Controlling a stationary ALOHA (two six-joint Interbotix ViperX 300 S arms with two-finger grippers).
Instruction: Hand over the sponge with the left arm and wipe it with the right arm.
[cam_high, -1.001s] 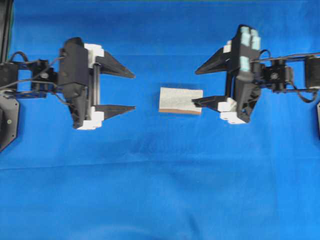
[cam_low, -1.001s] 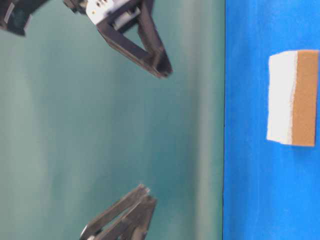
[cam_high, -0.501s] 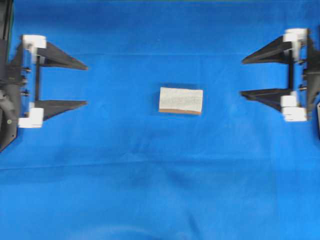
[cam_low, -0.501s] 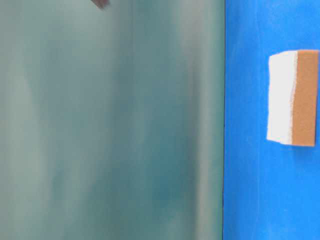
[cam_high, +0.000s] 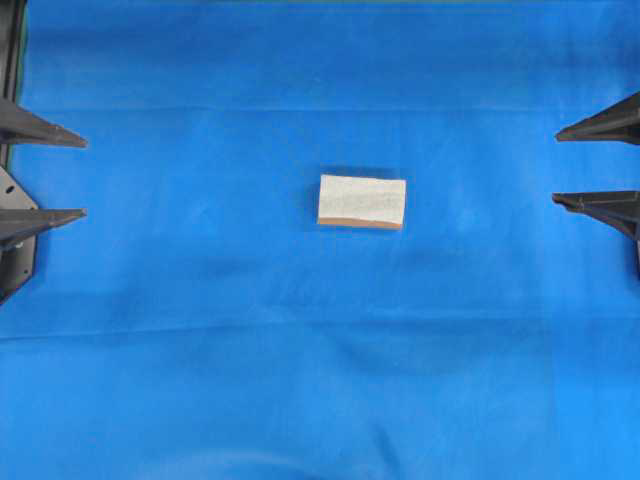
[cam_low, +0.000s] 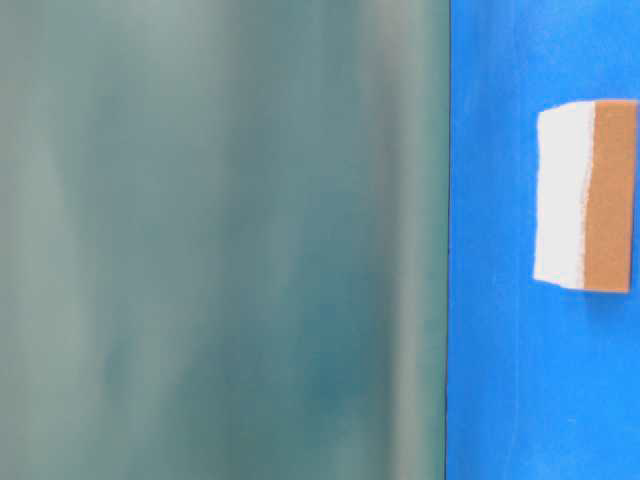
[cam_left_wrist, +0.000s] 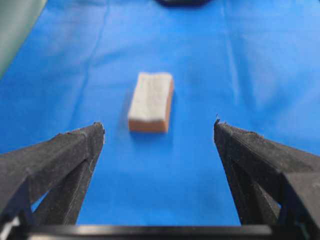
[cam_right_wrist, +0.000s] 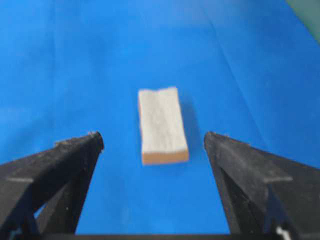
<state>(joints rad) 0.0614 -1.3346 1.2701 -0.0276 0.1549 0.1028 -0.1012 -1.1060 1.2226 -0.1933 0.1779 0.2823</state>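
Observation:
The sponge lies flat in the middle of the blue cloth, speckled grey-white side up, its thin orange-brown layer against the cloth. It also shows in the table-level view as the sponge, in the left wrist view as the sponge and in the right wrist view as the sponge. My left gripper stands open at the far left edge, well apart from it, nothing between its fingers. At the far right edge my right gripper is open too and empty. Only the finger ends of both arms show overhead.
A blue cloth covers the whole table, with shallow creases. A dark mount sits at the left edge. A teal backdrop fills the table-level view left of the cloth.
Both arms have drawn back from the sponge toward their own sides, until only the fingertips show overhead. The right finger that lay at the sponge's end has left it. The sponge has not moved.

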